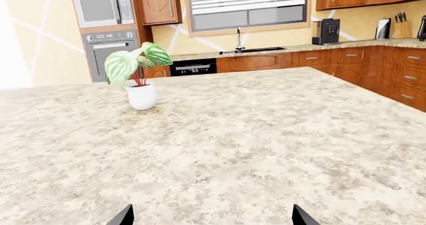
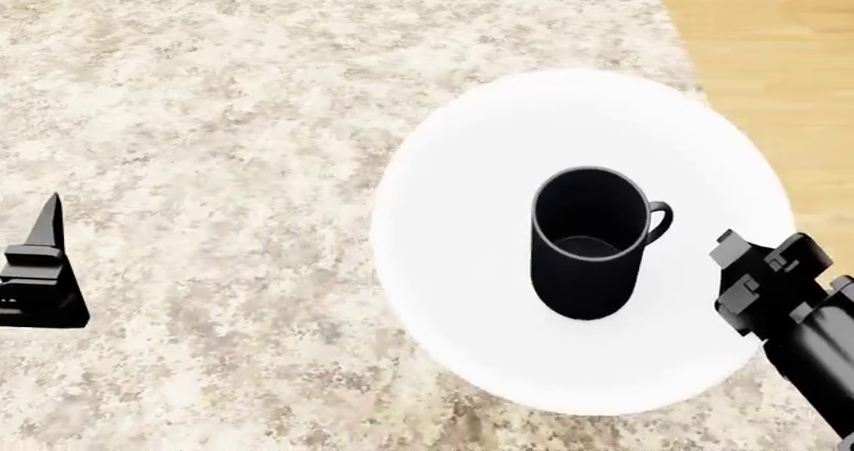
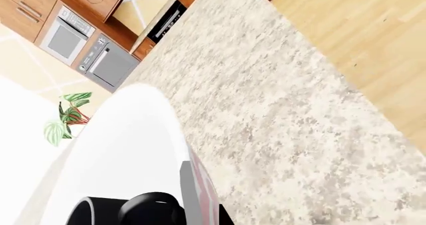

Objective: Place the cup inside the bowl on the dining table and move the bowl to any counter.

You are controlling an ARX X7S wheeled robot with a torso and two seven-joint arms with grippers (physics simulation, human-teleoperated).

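The white bowl (image 2: pixel 467 271) is held up above the dining table (image 2: pixel 240 121) near its right edge. The black cup (image 2: pixel 587 241) stands upright inside it, handle towards my right gripper (image 2: pixel 737 271). That gripper is at the bowl's right rim; in the right wrist view the rim (image 3: pixel 196 195) runs between its jaws, which are shut on it, with the cup (image 3: pixel 126 212) just inside. My left gripper (image 2: pixel 47 261) hovers open over bare tabletop, well left of the bowl, fingertips (image 1: pixel 124 217) wide apart. The counter (image 1: pixel 300 48) runs along the far wall.
A potted plant (image 1: pixel 136 75) in a white pot stands further along the table. Wooden floor (image 2: pixel 787 51) lies past the table's right edge. Behind are an oven (image 1: pixel 109 48), a sink, a coffee machine (image 1: pixel 325 31) and wooden cabinets (image 1: pixel 399 75).
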